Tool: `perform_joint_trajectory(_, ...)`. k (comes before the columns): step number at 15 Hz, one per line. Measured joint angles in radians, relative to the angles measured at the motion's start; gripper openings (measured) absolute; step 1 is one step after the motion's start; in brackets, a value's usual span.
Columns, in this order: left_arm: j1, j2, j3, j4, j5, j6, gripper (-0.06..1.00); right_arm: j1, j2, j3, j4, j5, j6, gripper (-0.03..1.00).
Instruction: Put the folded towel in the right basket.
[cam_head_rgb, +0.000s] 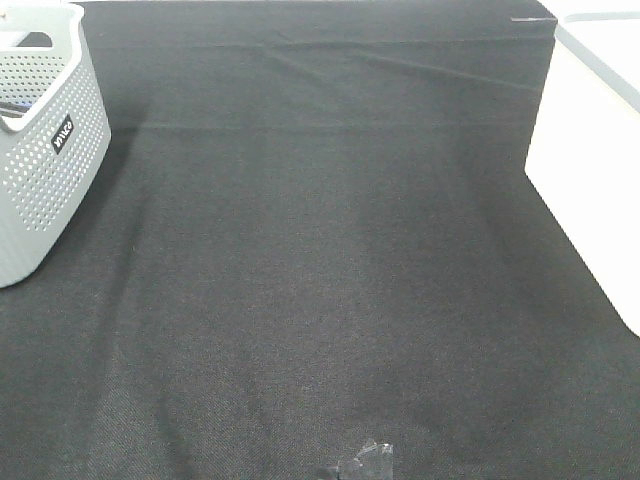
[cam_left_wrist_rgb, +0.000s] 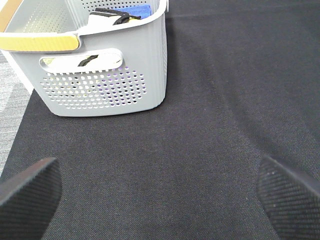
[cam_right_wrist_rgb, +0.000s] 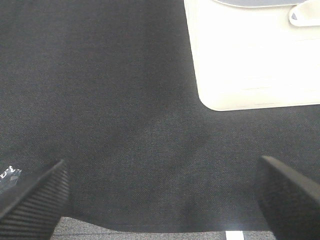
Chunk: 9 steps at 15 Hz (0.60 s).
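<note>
Both pincers are wide open and hold nothing. Left gripper (cam_left_wrist_rgb: 160, 195) hangs low over the black cloth (cam_left_wrist_rgb: 210, 100), with its two dark fingers (cam_left_wrist_rgb: 30, 192) far apart at the sides of its view. Right gripper (cam_right_wrist_rgb: 160, 195) is the same, with its fingers (cam_right_wrist_rgb: 35, 197) spread over bare cloth.

No folded towel can be seen on the cloth in any view. The wide middle of the table is bare in the high view.

On the left stands a grey basket (cam_head_rgb: 45, 170) full of small holes. Some dark, blue and white things (cam_left_wrist_rgb: 122, 14) lie inside it, but they are too hard to make out, so I cannot tell if one is a towel.

On the right stands a white basket (cam_head_rgb: 590, 190), very bright in the light. The right wrist view shows only its plain wall (cam_right_wrist_rgb: 250, 65) and a bit of its rim. Its inside is hidden, so I cannot tell if the towel is in there.

My guess is one of two things. Either the towel already sits in the white basket and the job is done, or no towel has been picked up yet. With empty pincers and nothing on the cloth, there is nothing left here to grab.
</note>
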Motion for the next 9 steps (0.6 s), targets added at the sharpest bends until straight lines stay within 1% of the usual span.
perform_joint_trajectory(4,0.000,0.000,0.000,0.000,0.000,0.000,0.99,0.000,0.000,0.000,-0.028,0.000,0.000,0.96)
perform_joint_trajectory(9,0.000,0.000,0.000,0.000,0.000,0.000,0.99,0.000,0.000,0.000,-0.034,0.000,0.000,0.96)
